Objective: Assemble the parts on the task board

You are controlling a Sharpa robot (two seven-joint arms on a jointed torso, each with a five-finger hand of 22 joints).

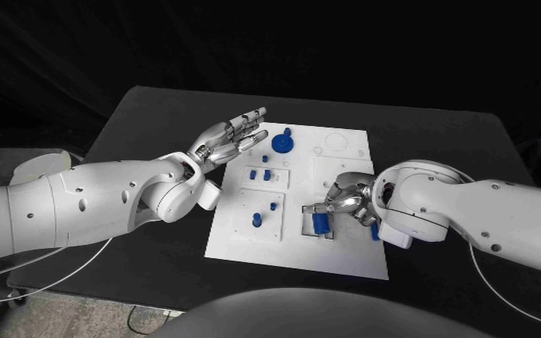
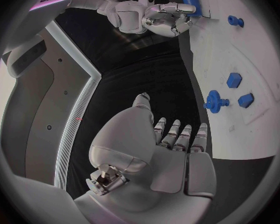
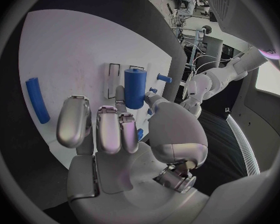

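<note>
The white task board (image 1: 338, 253) lies in the middle of the black table. My right hand (image 1: 349, 199) is low over its near right part and pinches a blue cylinder (image 1: 320, 224) on its side between thumb and a finger, at a small framed recess; the right wrist view shows the cylinder (image 3: 134, 87) in that pinch. A blue rod (image 3: 38, 100) lies flat on the board beside that hand. My left hand (image 1: 231, 141) hovers open, fingers spread, at the board's far left edge, near a blue gear (image 1: 281, 144). The left wrist view shows the gear (image 2: 214, 103) ahead of the fingertips (image 2: 180, 134).
Small blue pieces (image 1: 263, 174) stand in a recess at the board's left middle, and two more (image 1: 264, 213) lie nearer the front. Black table (image 1: 147, 119) surrounds the board on all sides. Cables run along the front left under my left arm.
</note>
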